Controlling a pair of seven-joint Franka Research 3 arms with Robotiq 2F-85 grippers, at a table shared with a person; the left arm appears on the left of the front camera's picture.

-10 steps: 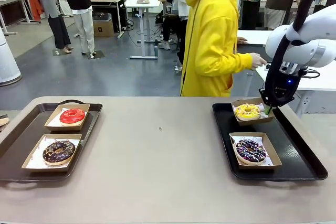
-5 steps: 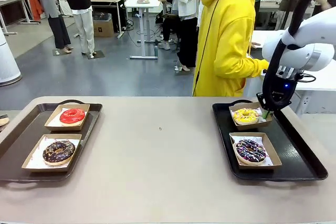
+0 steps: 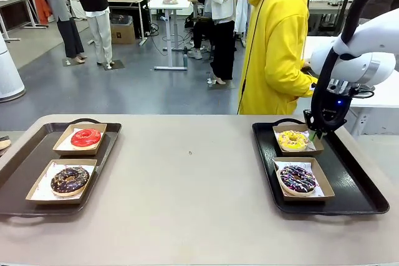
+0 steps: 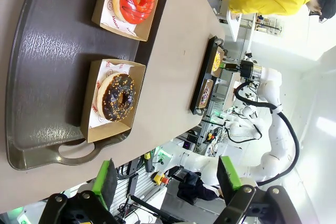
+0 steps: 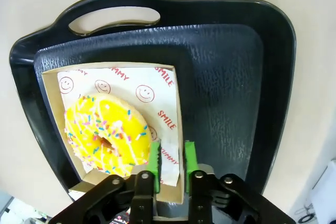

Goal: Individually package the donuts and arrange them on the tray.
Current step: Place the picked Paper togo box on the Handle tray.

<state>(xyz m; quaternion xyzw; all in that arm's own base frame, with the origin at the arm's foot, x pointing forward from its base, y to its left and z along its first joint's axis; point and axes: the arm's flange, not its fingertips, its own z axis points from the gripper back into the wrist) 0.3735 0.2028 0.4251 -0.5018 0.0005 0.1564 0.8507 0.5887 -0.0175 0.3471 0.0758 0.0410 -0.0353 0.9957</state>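
Right gripper (image 5: 171,153) stands at the far edge of the right tray (image 3: 355,185), its green pads close on either side of one wall of a cardboard box (image 5: 176,98); they do not pinch that wall but merely flank it. In this paper-lined box lies the yellow donut (image 5: 105,135), just beside the pads, toward the tray's far left corner. A second box (image 3: 315,167) sits closer to the tray's near edge and holds the dark sprinkled donut (image 3: 297,179).

Left gripper (image 4: 165,174) hangs with its fingers wide apart and nothing between them, off to the side of the left tray (image 3: 25,147). On that tray we see the red donut (image 3: 85,137) boxed at the far right corner and the chocolate donut (image 3: 69,179) boxed by the near edge.

Between the trays the table (image 3: 187,179) lies bare. A person in a yellow hoodie (image 3: 274,48) stands beyond its far edge.
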